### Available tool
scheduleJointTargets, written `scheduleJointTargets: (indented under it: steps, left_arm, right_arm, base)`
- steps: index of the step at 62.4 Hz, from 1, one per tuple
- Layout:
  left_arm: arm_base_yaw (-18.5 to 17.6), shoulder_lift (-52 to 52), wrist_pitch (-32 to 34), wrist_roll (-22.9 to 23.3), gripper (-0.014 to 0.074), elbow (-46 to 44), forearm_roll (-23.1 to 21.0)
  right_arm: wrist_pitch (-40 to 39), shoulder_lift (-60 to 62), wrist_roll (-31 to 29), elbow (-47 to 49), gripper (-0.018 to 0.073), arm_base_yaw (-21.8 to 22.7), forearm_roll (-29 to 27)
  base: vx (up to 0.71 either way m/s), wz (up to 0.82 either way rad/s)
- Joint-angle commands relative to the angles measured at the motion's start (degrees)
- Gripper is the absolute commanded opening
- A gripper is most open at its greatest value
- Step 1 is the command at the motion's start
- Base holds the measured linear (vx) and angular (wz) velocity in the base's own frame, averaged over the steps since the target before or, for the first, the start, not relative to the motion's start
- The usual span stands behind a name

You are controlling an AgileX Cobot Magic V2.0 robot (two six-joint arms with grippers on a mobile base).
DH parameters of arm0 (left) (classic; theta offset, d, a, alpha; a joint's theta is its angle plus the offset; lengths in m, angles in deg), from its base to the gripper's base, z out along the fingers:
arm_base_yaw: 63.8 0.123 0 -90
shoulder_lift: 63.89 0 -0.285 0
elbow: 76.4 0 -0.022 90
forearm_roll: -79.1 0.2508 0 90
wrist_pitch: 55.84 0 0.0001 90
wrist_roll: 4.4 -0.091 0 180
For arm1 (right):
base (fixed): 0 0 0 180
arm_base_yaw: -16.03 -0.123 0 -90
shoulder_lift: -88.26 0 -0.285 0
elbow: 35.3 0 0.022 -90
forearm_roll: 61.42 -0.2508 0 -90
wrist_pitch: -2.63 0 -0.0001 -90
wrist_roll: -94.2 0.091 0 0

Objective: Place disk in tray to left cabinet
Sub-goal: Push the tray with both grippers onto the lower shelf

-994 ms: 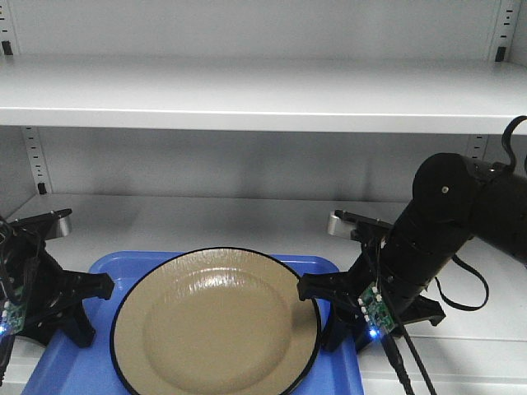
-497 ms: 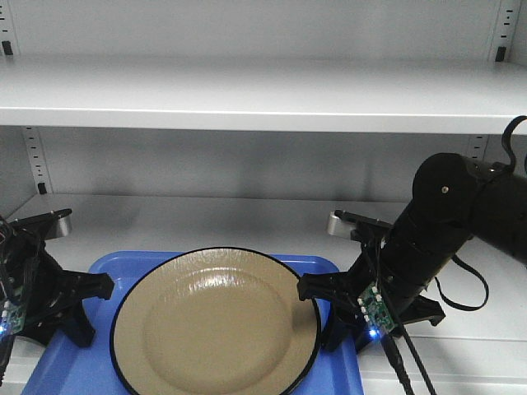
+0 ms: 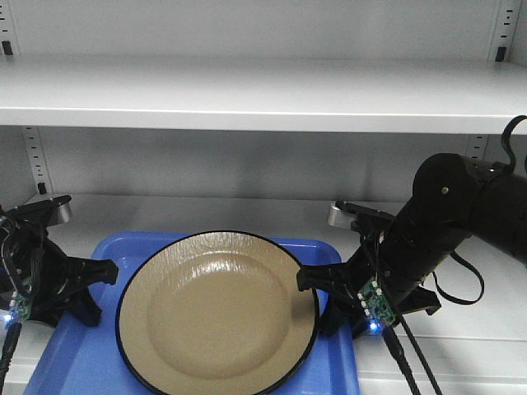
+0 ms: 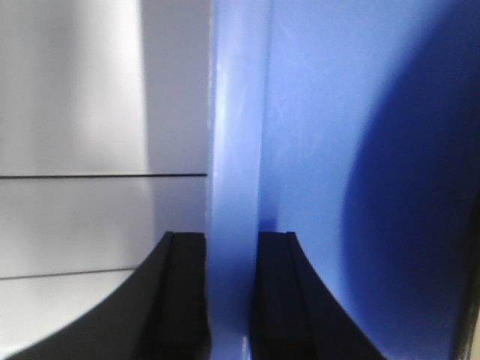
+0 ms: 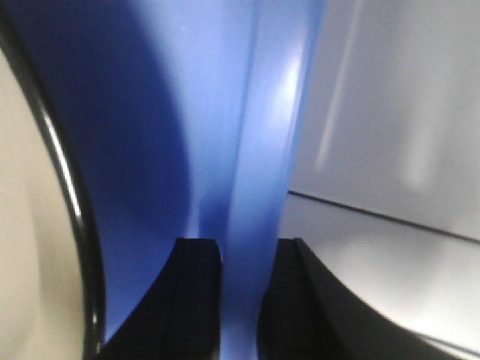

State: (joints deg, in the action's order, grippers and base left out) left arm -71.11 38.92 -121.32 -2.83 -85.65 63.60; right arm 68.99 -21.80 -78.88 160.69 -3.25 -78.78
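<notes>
Front view: disk (image 3: 218,309) sits in tray (image 3: 115,248), lower centre, filling most of it. Left gripper (image 3: 105,271) at tray's left edge, right gripper (image 3: 309,282) at its right edge. Cabinet (image 3: 247,92) shelf spans upper frame. Left wrist view: fingers (image 4: 180,296) closed on tray rim (image 4: 234,225) (one each side). Right wrist view: fingers (image 5: 196,300) pinch rim likewise; disk edge (image 5: 45,225) at left.
</notes>
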Motion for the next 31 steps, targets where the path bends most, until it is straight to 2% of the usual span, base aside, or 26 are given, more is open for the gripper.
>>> scheduleJointTargets:
  steps: [1,13,31]
  left_arm:
    - [-0.4,-1.5,4.0,1.6,0.0,-2.1,-3.1]
    - [-0.4,-0.5,4.7,1.6,0.0,-2.1,-3.1]
    - [-0.4,-0.5,10.6,1.6,0.0,-2.1,-2.9]
  right_arm:
    - [-3.6,3.2,-1.5,2.0,-0.0001,-0.2,-2.3]
    - [-6.2,3.0,-1.5,2.0,-0.0001,-0.2,-1.9]
    - [-9.3,0.0,-1.5,2.0,-0.0001,-0.2,2.2]
  base:
    - [0.0,0.0]
    - [0.0,0.0]
    - [0.0,0.0]
